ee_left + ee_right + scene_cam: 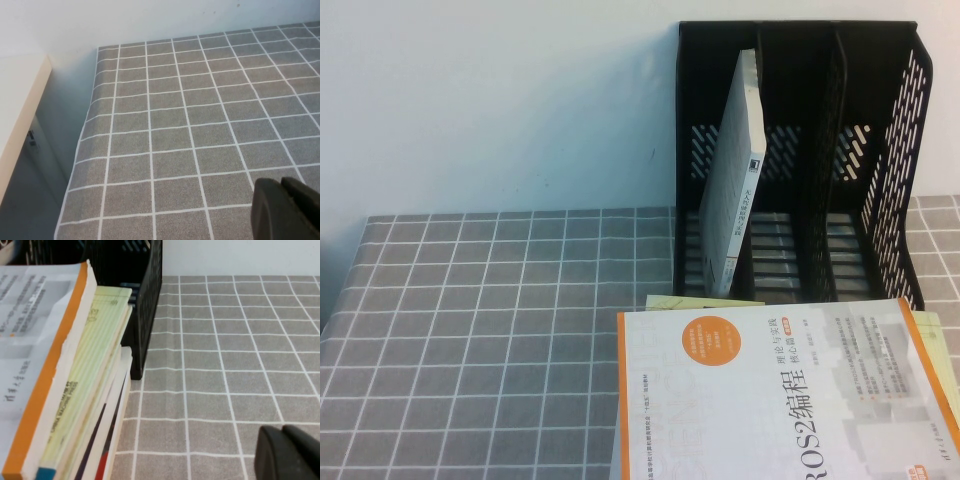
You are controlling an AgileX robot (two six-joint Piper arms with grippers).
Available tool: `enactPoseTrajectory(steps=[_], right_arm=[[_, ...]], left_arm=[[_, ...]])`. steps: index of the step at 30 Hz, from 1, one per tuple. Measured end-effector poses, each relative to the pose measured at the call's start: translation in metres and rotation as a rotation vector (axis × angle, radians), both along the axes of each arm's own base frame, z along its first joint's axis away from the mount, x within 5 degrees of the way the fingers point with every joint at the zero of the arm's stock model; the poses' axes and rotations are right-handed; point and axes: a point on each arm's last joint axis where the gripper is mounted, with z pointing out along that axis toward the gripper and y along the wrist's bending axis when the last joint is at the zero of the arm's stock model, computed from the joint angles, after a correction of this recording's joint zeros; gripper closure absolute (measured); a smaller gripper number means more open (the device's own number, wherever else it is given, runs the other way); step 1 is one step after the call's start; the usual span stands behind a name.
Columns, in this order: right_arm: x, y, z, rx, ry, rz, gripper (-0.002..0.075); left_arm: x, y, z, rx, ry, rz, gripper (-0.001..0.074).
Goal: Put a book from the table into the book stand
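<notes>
One tall black plastic book stand (pixel 865 170) with three upright slots, a slatted base and perforated side walls stands at the far edge of the table (pixel 480 330), a flat surface covered in grey cloth with a white grid of squares. One thick paperback book (pixel 735 180) with white page edges stands on end in the stand's leftmost slot, tilted so that its top leans toward the divider of the middle slot; its spine with dark lettering faces the camera. The other two slots hold nothing visible.

Just in front of the stand lies one stack of books. On top is a white-grey ROS2 book (pixel 780 400) with an orange edge, lying flat. Under it a pale yellow-green book (pixel 95 380) sticks out, and the right wrist view shows at least two more thin books (pixel 112 440) beneath that; the exact count of the stack cannot be told.

Neither arm shows in the high view. The left gripper (pixel 287 210) hovers over bare grid cloth well to the left of the stand, near the table's left edge, its dark fingers pressed together and empty. The right gripper (pixel 287 455) hangs over the cloth on the right of the stand and stack, its fingers also pressed together, pinching nothing.
</notes>
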Motion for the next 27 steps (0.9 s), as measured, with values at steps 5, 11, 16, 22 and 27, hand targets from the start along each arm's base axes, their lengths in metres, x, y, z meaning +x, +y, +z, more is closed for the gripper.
enactPoseTrajectory(steps=[5, 11, 16, 22, 27], right_arm=[[0.0, 0.0, 0.0, 0.006, 0.0, -0.002, 0.0729], [0.0, 0.0, 0.0, 0.007, 0.0, -0.003, 0.0729], [0.0, 0.0, 0.0, 0.007, 0.0, -0.003, 0.0729], [0.0, 0.0, 0.0, 0.007, 0.0, -0.003, 0.0729], [0.0, 0.0, 0.0, 0.007, 0.0, -0.003, 0.0729]], left_arm=[[0.0, 0.0, 0.0, 0.0, 0.0, 0.0, 0.0738], [0.0, 0.0, 0.0, -0.09, 0.003, 0.025, 0.0738], [0.0, 0.0, 0.0, -0.183, 0.007, 0.051, 0.0738], [0.0, 0.0, 0.0, -0.169, 0.006, 0.048, 0.0738], [0.0, 0.0, 0.0, -0.119, 0.005, 0.034, 0.0738]])
